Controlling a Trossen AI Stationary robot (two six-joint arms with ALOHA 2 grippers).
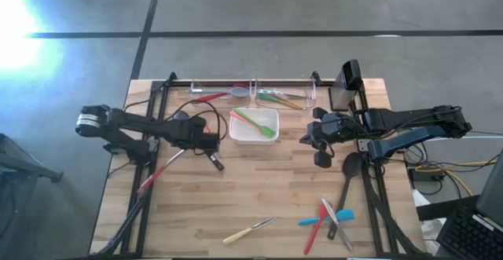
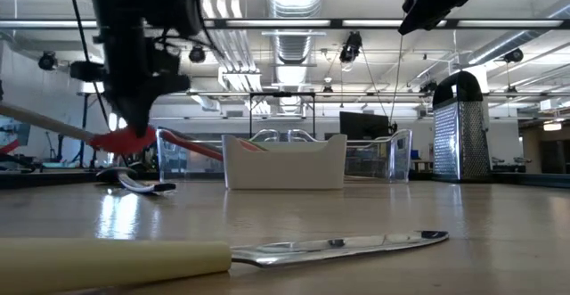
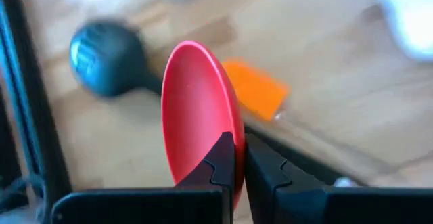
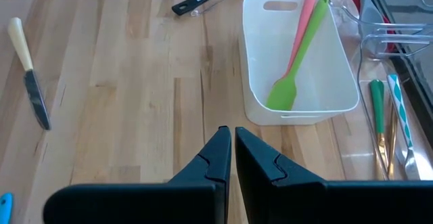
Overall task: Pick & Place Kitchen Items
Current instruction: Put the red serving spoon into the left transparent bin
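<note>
- Left gripper (image 3: 235, 158) pinched shut on the bowl of a red spoon (image 3: 196, 109), lifted off the table at the left, handle trailing down-left in the high view (thin edge grip, so could easily twist or slip out mid-carry).
- Long handle sticking out: could snag the arm's cables or clip the white dish (image 1: 255, 125) on the way over.
- White dish already holding a green spatula (image 4: 299, 58) and a pink one; might pile up crooked.
- Right gripper (image 4: 232, 153) closed on nothing, hovering right of the dish; collision risk if both converge.
- Cream-handled knife (image 1: 248, 230) near the front edge, well apart.
</note>
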